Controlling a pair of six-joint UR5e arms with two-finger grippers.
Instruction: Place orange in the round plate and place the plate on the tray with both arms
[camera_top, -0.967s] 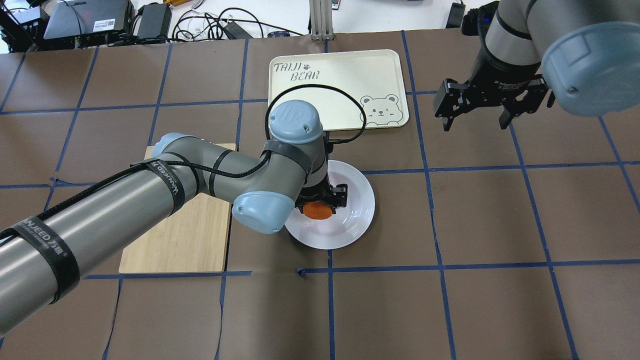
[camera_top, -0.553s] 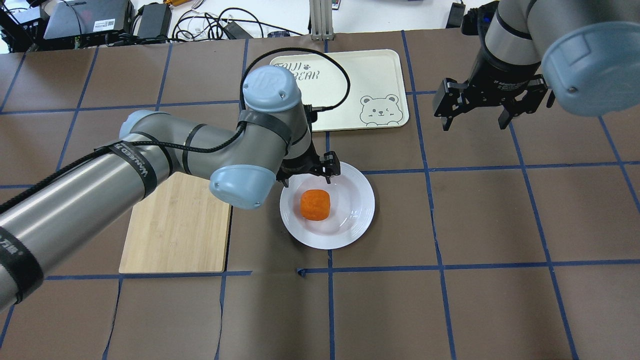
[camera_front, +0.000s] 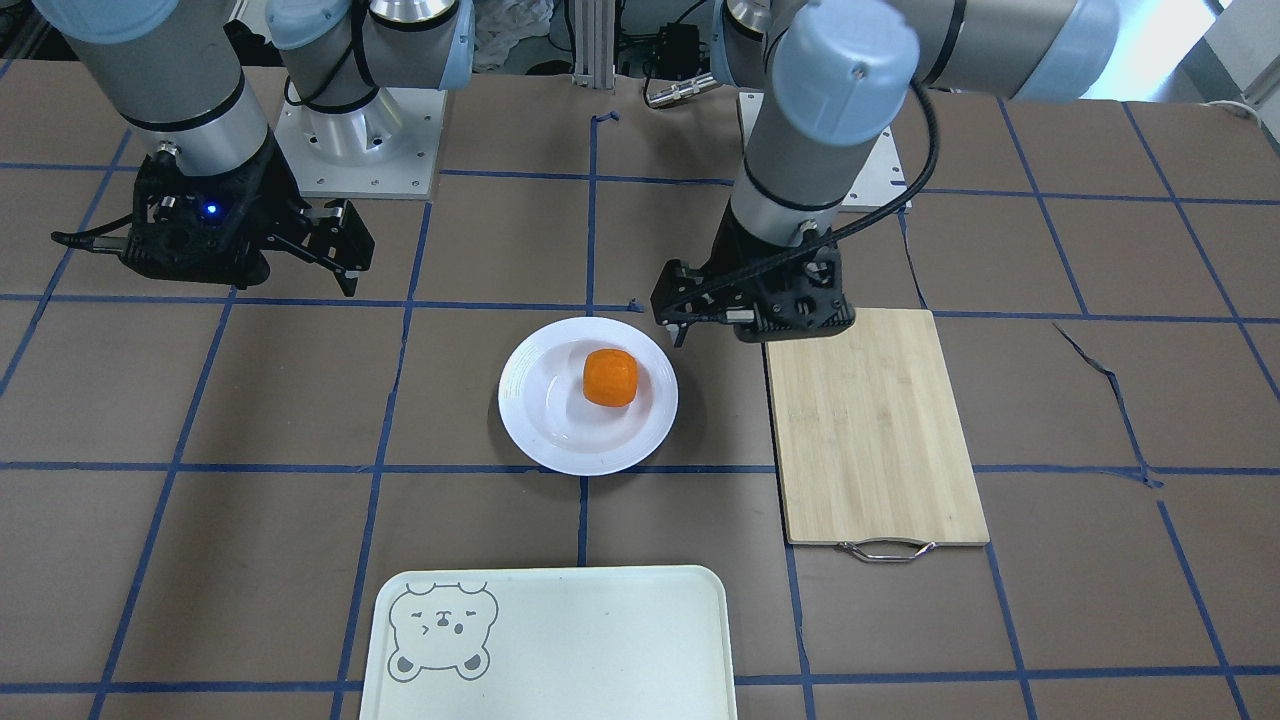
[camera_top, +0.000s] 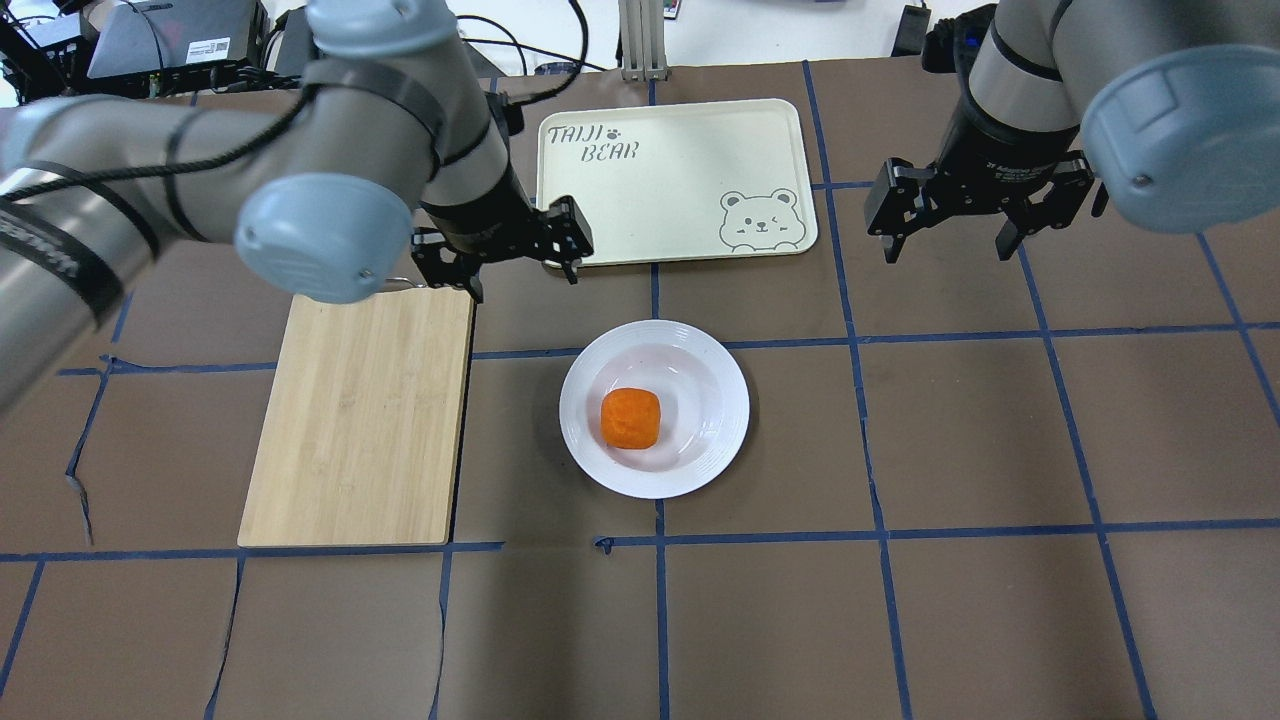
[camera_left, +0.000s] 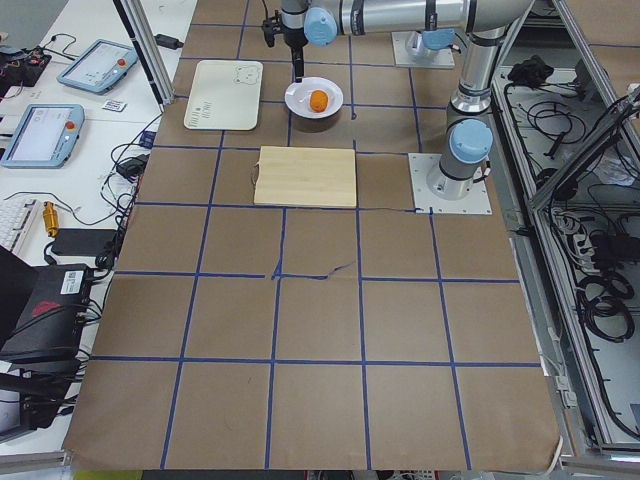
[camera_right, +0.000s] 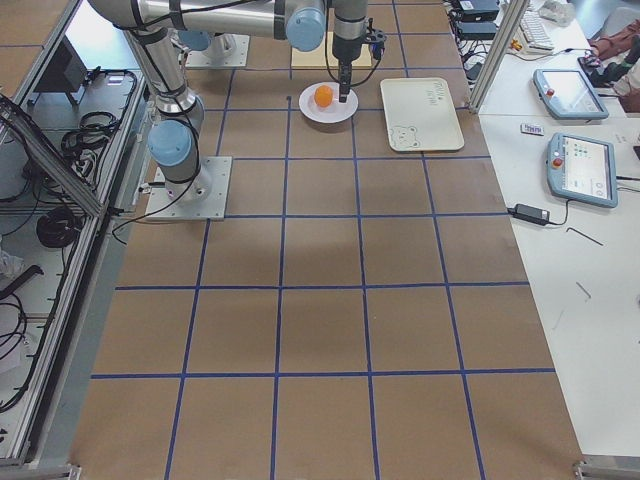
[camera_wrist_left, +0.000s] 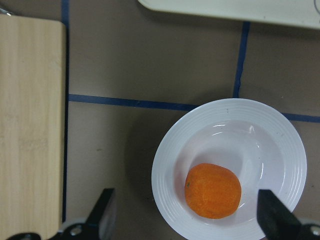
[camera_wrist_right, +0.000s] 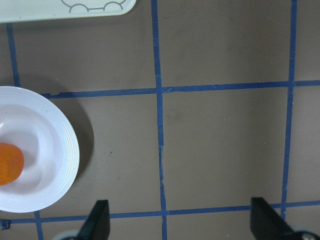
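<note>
Left gripper (camera_top: 522, 272) has pulled back from round plate (camera_top: 722, 440) toward cutting board (camera_top: 360, 420), fingers spread, empty; orange (camera_top: 631, 417) sits in plate; right gripper (camera_top: 946, 250) fingers spread too.

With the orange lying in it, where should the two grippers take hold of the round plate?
Probably hold the round plate by its wide rim, opposite edges: left gripper from the cutting board side, right gripper from the other. The orange occupies the sunken centre.
</note>
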